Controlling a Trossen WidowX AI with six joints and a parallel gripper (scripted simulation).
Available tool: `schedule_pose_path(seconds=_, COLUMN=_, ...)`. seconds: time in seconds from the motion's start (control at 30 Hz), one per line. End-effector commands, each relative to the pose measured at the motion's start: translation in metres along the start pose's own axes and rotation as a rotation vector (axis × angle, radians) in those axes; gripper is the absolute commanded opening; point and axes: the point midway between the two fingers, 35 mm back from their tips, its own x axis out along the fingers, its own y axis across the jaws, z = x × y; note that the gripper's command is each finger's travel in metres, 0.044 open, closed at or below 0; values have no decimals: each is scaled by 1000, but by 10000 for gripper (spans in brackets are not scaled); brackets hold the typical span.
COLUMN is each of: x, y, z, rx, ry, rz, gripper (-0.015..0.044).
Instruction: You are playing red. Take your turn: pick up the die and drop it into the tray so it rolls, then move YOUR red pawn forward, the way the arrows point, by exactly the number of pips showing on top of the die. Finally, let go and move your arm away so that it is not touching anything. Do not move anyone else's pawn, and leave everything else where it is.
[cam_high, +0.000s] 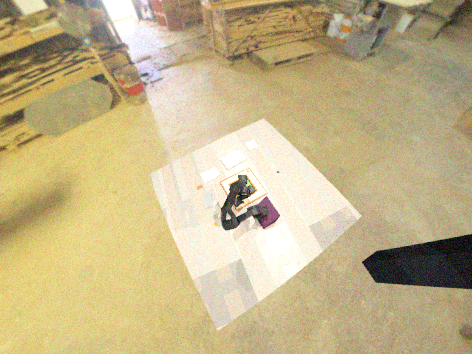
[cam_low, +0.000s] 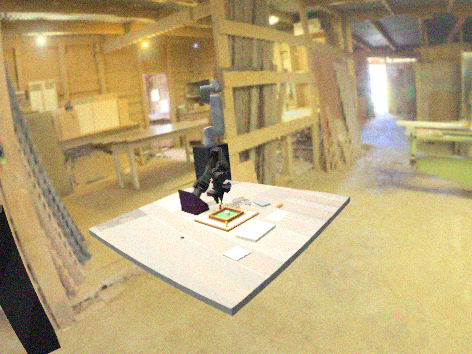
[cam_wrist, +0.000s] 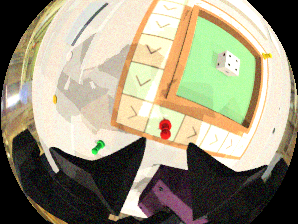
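The board has a green tray (cam_wrist: 213, 83) (cam_low: 220, 215) in its middle, with a track of arrow squares (cam_wrist: 143, 63) around it. The white die (cam_wrist: 229, 63) (cam_low: 226, 212) lies in the tray. My red pawn (cam_wrist: 165, 128) stands upright on a track square at the board's near edge. My gripper (cam_wrist: 166, 144) (cam_low: 218, 196) (cam_high: 244, 182) hangs just above the red pawn. Its fingers are partly open and nothing is between them. A green pawn (cam_wrist: 99, 147) lies off the board on the table.
A purple box (cam_wrist: 169, 203) (cam_low: 191, 202) (cam_high: 269, 213) stands beside the board, under my arm. Flat white cards (cam_low: 255, 230) (cam_low: 236, 253) (cam_high: 233, 159) lie on the table. A small yellow piece (cam_wrist: 266, 56) sits by the board's far edge. An orange piece (cam_low: 280, 205) lies apart.
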Motion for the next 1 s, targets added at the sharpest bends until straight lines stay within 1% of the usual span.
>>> schedule_pose_path(seconds=0.0, x=8, y=1, z=0, rx=3, ry=0, rz=3, gripper=200)
schedule_pose_path(seconds=0.73, x=40, y=2, z=-1, rx=2, ry=-1, rz=8, gripper=200)
schedule_pose_path(seconds=0.93, x=40, y=2, z=-1, rx=2, ry=-1, rz=8, gripper=43)
schedule_pose_path(seconds=0.97, x=40, y=2, z=-1, rx=2, ry=-1, rz=8, gripper=36)
